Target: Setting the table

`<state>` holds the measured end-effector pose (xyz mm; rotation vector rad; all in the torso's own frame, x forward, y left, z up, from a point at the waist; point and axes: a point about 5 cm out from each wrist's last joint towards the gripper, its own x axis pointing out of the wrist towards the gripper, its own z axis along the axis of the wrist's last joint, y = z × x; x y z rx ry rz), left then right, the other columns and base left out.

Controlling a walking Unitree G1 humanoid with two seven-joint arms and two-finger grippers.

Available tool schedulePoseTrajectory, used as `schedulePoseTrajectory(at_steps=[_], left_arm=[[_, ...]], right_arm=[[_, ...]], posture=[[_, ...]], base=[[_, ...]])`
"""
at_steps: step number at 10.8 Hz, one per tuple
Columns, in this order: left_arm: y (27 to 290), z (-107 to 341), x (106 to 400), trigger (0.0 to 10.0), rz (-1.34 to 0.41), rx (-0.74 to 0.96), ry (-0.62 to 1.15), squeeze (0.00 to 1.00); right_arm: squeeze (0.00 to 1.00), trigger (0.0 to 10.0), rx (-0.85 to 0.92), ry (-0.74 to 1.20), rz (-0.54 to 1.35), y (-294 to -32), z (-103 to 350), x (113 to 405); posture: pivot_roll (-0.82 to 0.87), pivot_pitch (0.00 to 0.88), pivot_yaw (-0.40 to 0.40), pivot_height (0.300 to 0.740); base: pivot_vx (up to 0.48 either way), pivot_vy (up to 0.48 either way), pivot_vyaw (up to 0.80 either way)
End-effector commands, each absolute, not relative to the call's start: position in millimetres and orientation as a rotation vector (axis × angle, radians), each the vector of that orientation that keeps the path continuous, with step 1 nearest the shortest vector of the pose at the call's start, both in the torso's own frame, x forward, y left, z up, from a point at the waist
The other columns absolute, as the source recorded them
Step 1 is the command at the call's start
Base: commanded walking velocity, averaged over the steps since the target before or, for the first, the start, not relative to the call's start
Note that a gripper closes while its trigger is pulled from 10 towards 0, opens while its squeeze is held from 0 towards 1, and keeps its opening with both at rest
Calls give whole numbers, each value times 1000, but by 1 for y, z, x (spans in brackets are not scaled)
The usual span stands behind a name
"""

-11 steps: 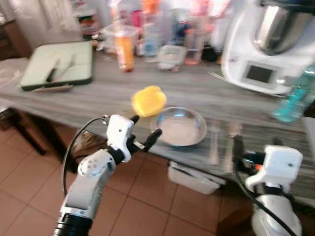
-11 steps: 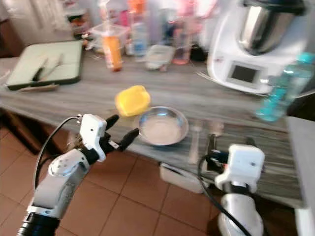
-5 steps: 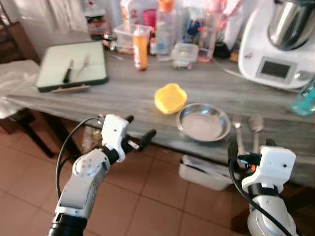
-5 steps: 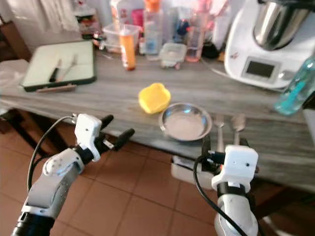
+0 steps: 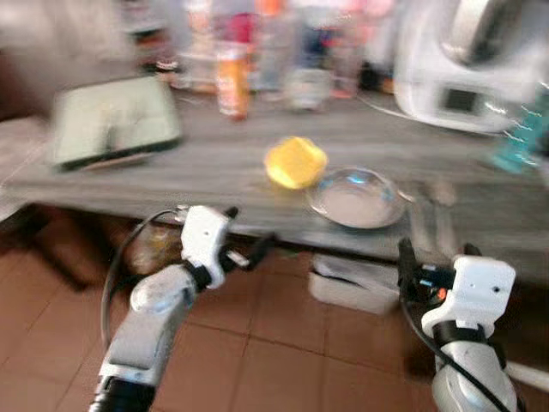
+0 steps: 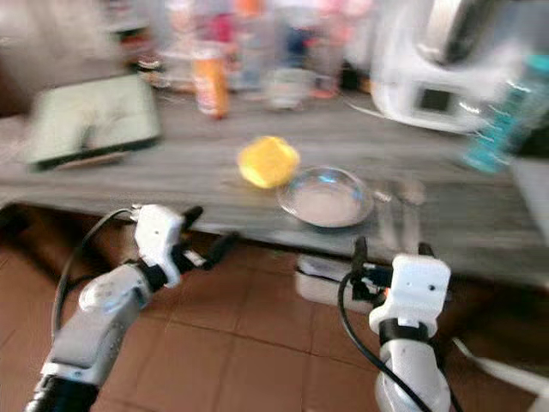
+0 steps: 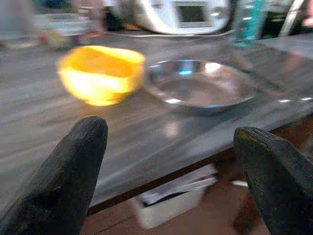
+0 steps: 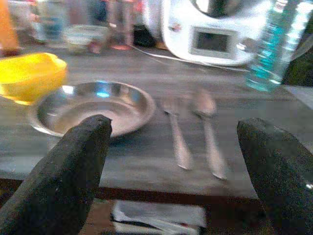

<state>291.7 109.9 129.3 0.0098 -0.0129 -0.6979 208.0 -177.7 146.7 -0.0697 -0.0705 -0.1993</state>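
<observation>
Both grippers, left gripper [image 5: 244, 236] and right gripper [image 5: 433, 257], hang wide open and empty just short of the steel plate [image 5: 356, 197], yellow bowl [image 5: 294, 162] touching its side, fork [image 8: 176, 132] and spoon [image 8: 209, 129] beside it

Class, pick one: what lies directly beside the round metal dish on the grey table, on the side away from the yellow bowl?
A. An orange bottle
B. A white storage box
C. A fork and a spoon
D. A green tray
C: the fork and spoon lie side by side next to the round metal dish, opposite the yellow bowl.
</observation>
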Motion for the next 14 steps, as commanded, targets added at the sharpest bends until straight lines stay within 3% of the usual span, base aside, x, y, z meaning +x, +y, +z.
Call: schedulePoseTrajectory(at_steps=[1, 10, 14], left_arm=[[109, 132, 292, 10000, -715, 38, -27, 0], [104, 132, 297, 10000, -717, 49, -22, 0], [101, 132, 299, 10000, -723, 48, -25, 0]], right_arm=[[0, 10000, -69, -78, -205, -180, 149, 208], [0, 10000, -77, -79, -203, -180, 149, 208], [0, 10000, -82, -77, -216, -182, 148, 208]], posture=[[-25, 98, 22, 740], [-32, 92, 23, 740], [-37, 84, 23, 740]], base=[[0, 0, 0], [0, 0, 0], [-255, 0, 0]])
